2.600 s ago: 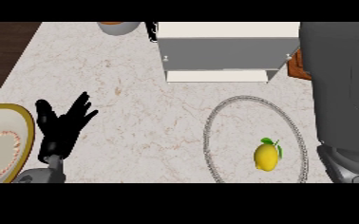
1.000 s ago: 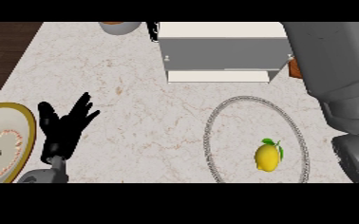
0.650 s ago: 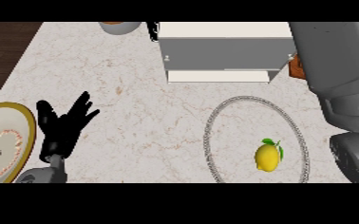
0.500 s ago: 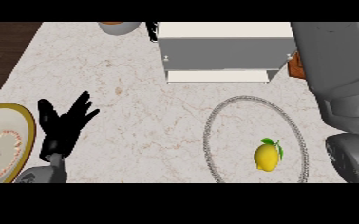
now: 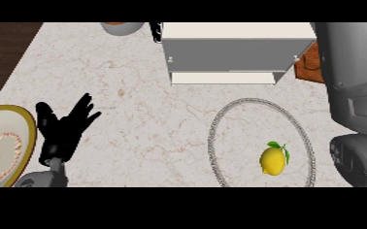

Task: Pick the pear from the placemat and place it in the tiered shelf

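A: Which step is this looking like?

B: The very start, I'd judge; the pear is lying untouched on the placemat, toward its nearer right part; nothing is gripping it.

A: And the hands?

B: The left hand is resting at the lower left, fingers straight and spread, holding nothing; the pear is sitting well apart from those fingertips, off to their right; a gold-rimmed plate is lying just beside the thumb side. Of the right arm only a grey forearm is showing at the right edge; its hand is not appearing, so I cannot tell how its fingers are set.

A: What is the next move calling for?

B: The right hand needing to come down over the pear and curl round it; then carrying it up to the tiered shelf, which is standing beyond the placemat.
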`<state>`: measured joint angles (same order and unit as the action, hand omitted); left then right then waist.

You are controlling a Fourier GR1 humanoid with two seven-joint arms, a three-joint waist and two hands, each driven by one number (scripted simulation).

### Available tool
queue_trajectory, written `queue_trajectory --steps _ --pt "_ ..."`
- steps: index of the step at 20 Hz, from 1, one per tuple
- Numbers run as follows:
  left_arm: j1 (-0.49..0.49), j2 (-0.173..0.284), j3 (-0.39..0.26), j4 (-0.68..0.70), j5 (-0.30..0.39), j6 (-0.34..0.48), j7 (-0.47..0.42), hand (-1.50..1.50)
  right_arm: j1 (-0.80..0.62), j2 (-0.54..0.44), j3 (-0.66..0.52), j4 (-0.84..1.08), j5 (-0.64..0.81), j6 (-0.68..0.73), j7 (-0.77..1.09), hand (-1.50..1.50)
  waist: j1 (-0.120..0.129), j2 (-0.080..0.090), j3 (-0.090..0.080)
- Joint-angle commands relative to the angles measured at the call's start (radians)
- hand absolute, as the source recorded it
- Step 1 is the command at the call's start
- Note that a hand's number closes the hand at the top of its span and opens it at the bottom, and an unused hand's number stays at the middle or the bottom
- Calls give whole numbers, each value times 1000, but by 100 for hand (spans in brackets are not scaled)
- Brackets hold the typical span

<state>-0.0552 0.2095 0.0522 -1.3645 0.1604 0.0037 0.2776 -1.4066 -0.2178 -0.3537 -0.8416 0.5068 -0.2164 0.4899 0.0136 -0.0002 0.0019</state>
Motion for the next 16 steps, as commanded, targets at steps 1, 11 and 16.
queue_trajectory --steps 1,11,16 --pt "46 16 16 -3 19 -34 -11 0 -20 -64 -63 -12 -27 -71 1 -150 2 2 -2" --pt "1 -3 2 -14 -6 9 60 0 68 -204 -106 -114 8 -174 129 -150 -24 -5 -2" --pt "42 -10 10 -28 -5 6 29 0 176 -326 -193 -219 -120 -49 120 -150 -22 -4 -1"
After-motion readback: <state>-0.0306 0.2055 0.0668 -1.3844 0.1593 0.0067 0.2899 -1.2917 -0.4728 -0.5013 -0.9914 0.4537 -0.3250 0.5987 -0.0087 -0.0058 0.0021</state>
